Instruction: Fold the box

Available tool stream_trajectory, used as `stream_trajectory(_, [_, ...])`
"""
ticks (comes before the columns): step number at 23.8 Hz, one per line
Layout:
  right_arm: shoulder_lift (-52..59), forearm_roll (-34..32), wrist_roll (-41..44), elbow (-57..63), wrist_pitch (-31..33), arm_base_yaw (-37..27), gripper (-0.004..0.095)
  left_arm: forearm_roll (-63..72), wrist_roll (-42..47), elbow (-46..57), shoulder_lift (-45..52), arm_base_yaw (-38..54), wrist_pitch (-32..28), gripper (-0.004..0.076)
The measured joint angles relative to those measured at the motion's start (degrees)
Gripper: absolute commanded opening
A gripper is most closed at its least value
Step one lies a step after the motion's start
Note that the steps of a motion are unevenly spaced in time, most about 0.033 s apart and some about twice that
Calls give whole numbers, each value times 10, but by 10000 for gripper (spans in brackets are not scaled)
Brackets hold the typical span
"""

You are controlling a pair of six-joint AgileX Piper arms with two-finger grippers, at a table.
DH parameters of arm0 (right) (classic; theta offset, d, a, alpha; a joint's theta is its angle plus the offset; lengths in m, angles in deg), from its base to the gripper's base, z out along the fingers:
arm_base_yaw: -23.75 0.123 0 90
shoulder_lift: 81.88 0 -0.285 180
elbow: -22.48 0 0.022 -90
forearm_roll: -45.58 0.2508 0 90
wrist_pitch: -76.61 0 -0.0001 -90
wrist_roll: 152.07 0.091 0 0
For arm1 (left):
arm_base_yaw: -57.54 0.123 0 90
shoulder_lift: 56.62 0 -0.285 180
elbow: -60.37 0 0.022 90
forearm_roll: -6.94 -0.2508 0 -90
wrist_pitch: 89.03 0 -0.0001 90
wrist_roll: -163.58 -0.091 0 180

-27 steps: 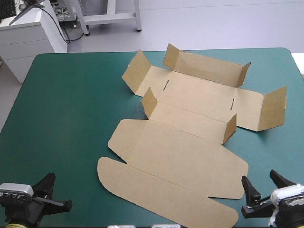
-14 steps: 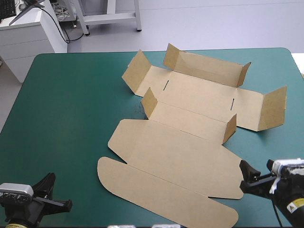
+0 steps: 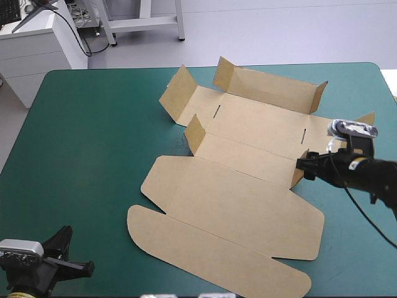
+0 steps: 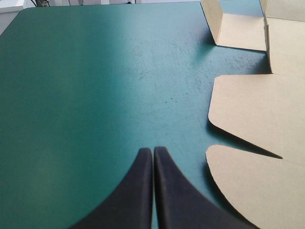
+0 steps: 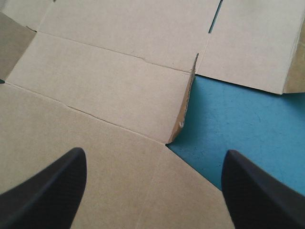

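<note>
Right gripper (image 3: 305, 165) is hovering wide open over the box (image 3: 236, 186); left gripper (image 4: 153, 151) is sitting clenched beside it.

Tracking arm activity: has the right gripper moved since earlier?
Yes: the right gripper moved from the table's near edge toward the far edge, reaching the box's side.

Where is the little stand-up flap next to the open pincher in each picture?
High view: the small upright flap stands right of the table's middle, at the right gripper tips.
Right wrist view: the flap stands just ahead of the gripper, between its open fingers.
Left wrist view: not in it.
Shared landmark: the box's wide flat lid panel, seen in all three.
</note>
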Motion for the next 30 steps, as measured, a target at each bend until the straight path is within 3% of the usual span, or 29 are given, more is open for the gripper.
stream_trajectory(10, [-248, -15, 22, -136, 65, 0, 725, 0, 0, 0, 0, 0, 0, -8])
stream_trajectory(17, [-333, -28, 32, -139, 92, 0, 724, 0, 0, 0, 0, 0, 0, -8])
stream_trajectory(19, [-342, -25, 33, -139, 92, 0, 684, 0, 0, 0, 0, 0, 1, -8])
stream_trajectory(21, [-342, -25, 33, -139, 92, 0, 498, 0, 0, 0, 0, 0, 1, -8])
stream_trajectory(23, [-342, -25, 36, -139, 93, 0, 105, 0, 0, 0, 0, 0, 1, -8])
stream_trajectory(24, [-342, -25, 39, -139, 94, 0, -23, 0, 0, 0, 0, 0, 1, -8])
stream_trajectory(30, [-348, -21, 37, -140, 97, 0, -9, 0, 0, 0, 0, 0, 1, -8])
